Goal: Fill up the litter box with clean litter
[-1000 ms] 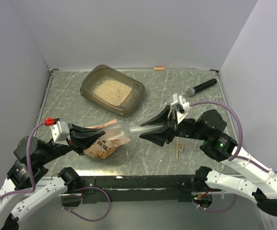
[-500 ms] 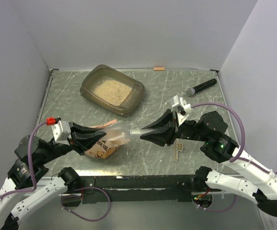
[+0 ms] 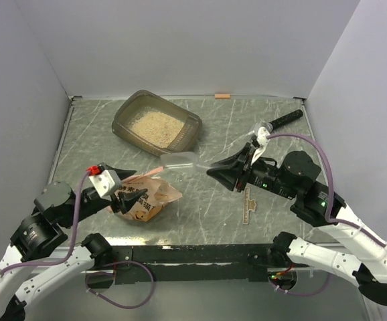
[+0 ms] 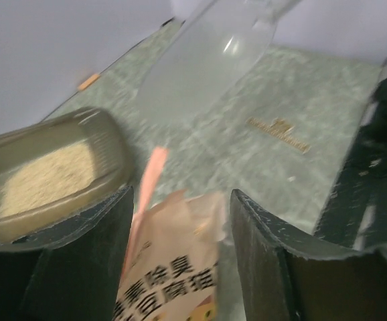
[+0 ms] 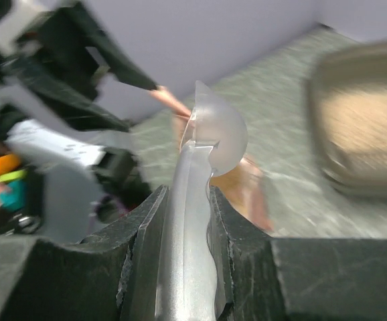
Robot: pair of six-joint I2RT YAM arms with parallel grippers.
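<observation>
The left gripper [image 4: 180, 200] has its two black fingers [image 4: 80, 267] spread wide. Below them sits the crinkled top of the orange-pink pouch [image 4: 173, 267], and neither finger presses on it. The left wrist view shows dark Chinese characters on the pouch, cut by the frame's bottom edge and too blurred to read surely. The top view shows only small dark print there.

The right gripper [image 5: 185, 197] is pressed together on the handle of a clear scoop [image 5: 217, 130]. The rounded bowl of the scoop points away from the fingers. In the top view the bowl hangs above the table [image 3: 300, 110], between the pouch and the near corner of the litter box [image 3: 192, 127]. The bowl looks empty, though blur makes that uncertain.

The pouch lies on its side at the front left of the green marbled table. The litter box is farther back and well apart from it. It is a grey-brown tray holding a bed of beige clean litter [image 3: 155, 124].

The left wrist view shows a thin strip with gold writing [image 4: 278, 134] flat on the table, too small to read. Only the top view shows a black microphone-like stick [image 3: 284, 120] at the far right; a small orange tab [image 3: 222, 96] lies by the back wall.
</observation>
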